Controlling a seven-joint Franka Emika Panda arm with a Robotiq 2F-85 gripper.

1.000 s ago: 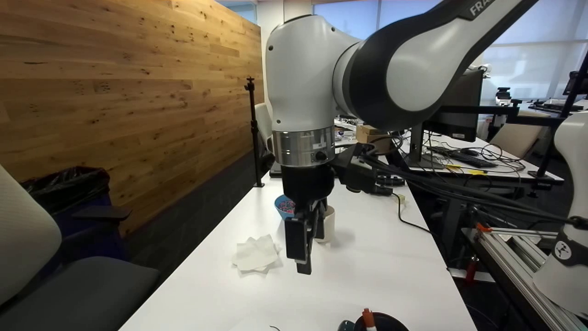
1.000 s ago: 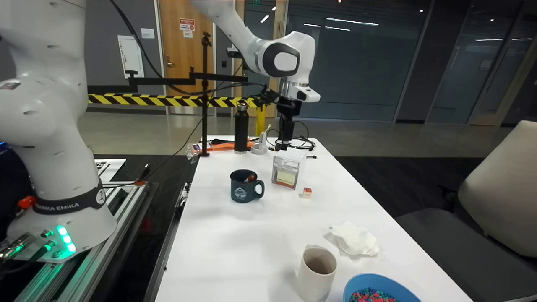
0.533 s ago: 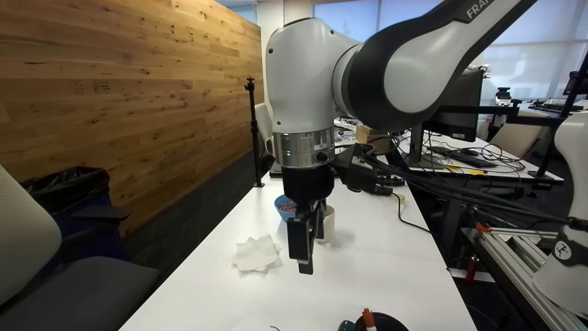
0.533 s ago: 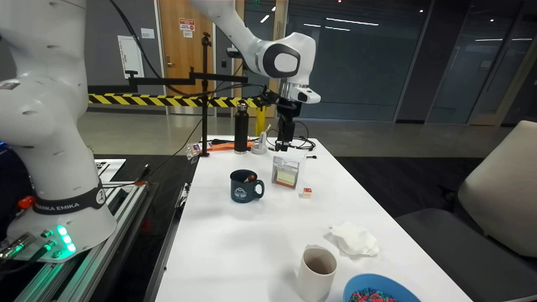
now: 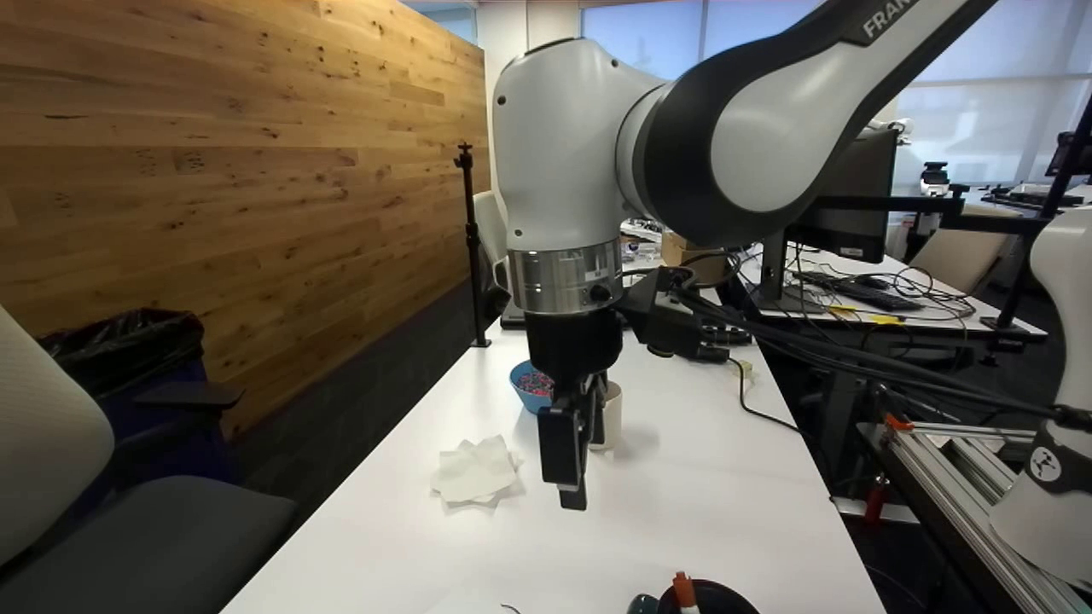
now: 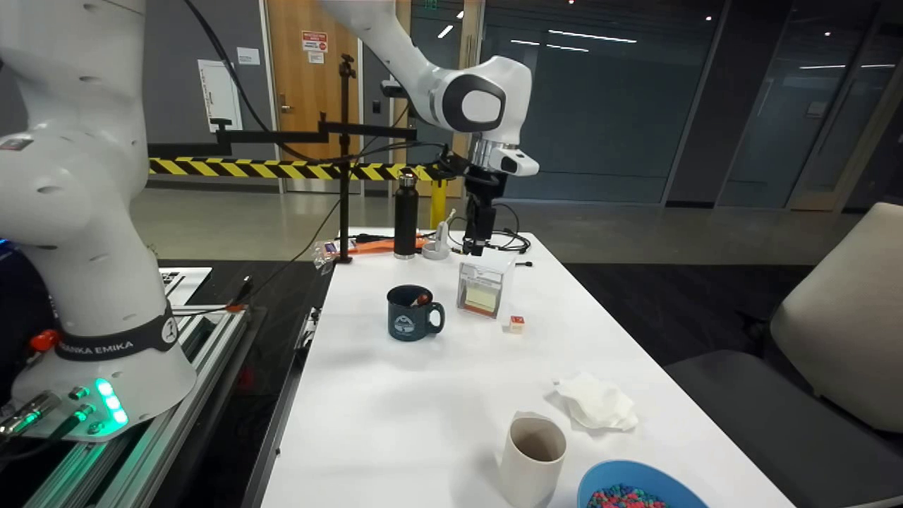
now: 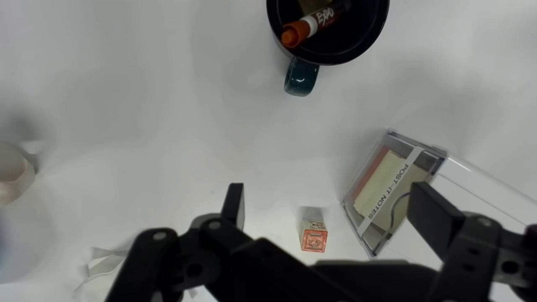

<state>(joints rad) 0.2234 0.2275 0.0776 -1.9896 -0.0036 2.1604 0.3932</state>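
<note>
Down on the white table [image 6: 395,416], a little toy block [image 7: 314,240] sat lower than the gripper [image 7: 329,205], with an orange-red picture on one side. In the wrist view it showed in the gap between the two black fingers [image 7: 434,218], close to the middle, and neither one touched it. You could not tell if the block was straight under them. The gripper was spread wide, up in the air, and held nothing. Just beside the block stood a clear box [image 6: 482,276] marked POST-IT NOTES, with yellow paper notes [image 7: 379,180] inside; in the wrist view one finger covered a bit of its edge. On the far side of the box from the block, a dark blue-green mug [image 6: 407,324] stood upright, with an orange marker [image 7: 310,27] leaning in it. Well apart from the block lay some rumpled white paper [image 6: 596,403]. Past that came a tall pale cup [image 6: 532,469] and, near it, a blue bowl [image 6: 635,473] with red and blue bits [image 6: 626,498] inside. At the other end of the table, a black bottle [image 6: 405,215] stood up straight.
</note>
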